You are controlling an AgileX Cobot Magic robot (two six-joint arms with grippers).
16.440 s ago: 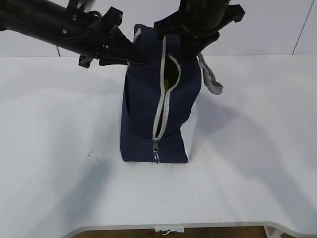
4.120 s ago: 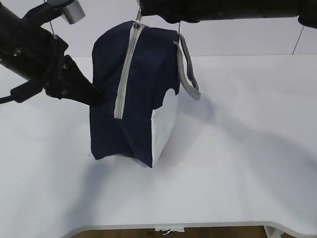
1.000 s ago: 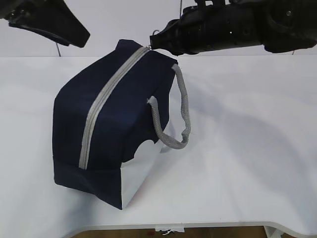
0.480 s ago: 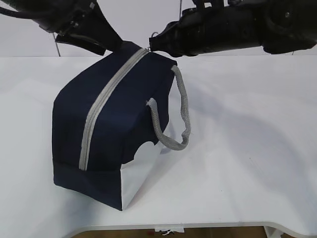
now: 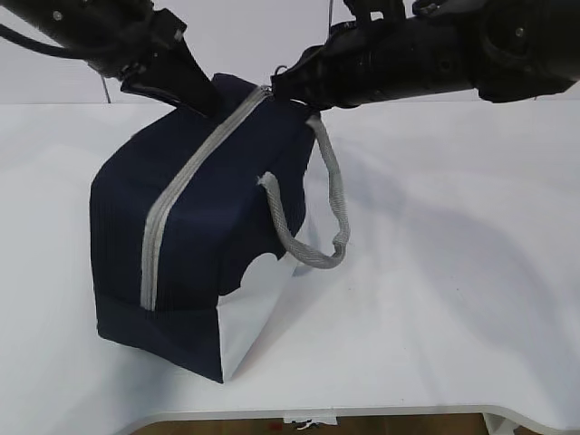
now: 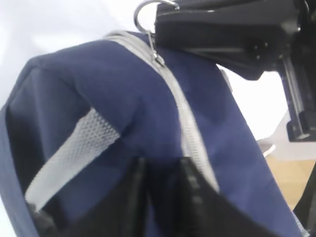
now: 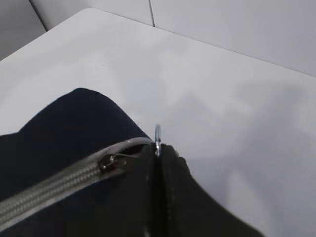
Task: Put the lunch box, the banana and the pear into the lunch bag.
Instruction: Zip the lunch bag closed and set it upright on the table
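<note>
Ring pull in right gripper

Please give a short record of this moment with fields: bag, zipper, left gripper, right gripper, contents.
bag: lunch bag lies tilted on the table
zipper: zipper closed along the visible length
left gripper: left gripper pinches the bag fabric at its top end
right gripper: right gripper shut on the ring pull
contents: cannot see inside
</note>
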